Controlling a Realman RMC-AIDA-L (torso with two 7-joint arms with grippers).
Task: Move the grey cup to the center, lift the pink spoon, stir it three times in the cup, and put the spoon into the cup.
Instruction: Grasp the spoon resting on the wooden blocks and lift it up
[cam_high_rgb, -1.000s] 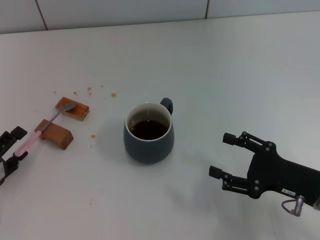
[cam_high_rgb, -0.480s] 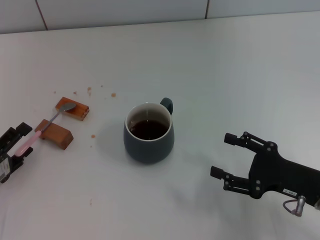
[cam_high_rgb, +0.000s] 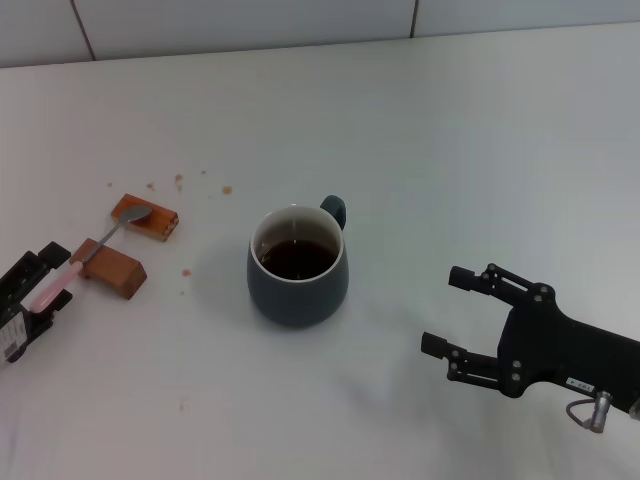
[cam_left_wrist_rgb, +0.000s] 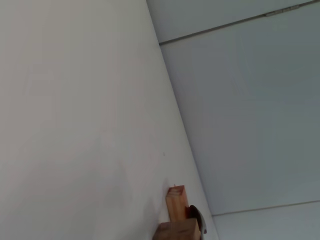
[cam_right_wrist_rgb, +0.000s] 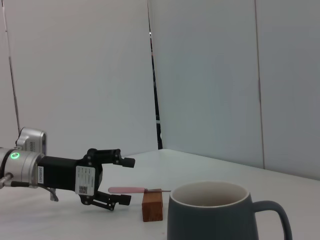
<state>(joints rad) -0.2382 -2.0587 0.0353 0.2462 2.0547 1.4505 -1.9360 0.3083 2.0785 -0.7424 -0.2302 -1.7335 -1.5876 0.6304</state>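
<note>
The grey cup (cam_high_rgb: 298, 266) stands upright at the middle of the white desk (cam_high_rgb: 450, 140), holding dark liquid. The pink spoon (cam_high_rgb: 88, 256) lies to its left across two brown blocks (cam_high_rgb: 114, 267), handle end between the spread jaws of the left gripper (cam_high_rgb: 48, 280), not clamped. The right gripper (cam_high_rgb: 448, 312) hovers right of the cup, jaws wide apart, holding nothing.

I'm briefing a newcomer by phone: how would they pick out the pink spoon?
Start at the rounded blue-grey ceramic mug mid-table and look toward the robot's left, to two brown wooden blocks. Bridging them lies the thin pink-handled spoon, its handle between the open left gripper's fingers.
</note>
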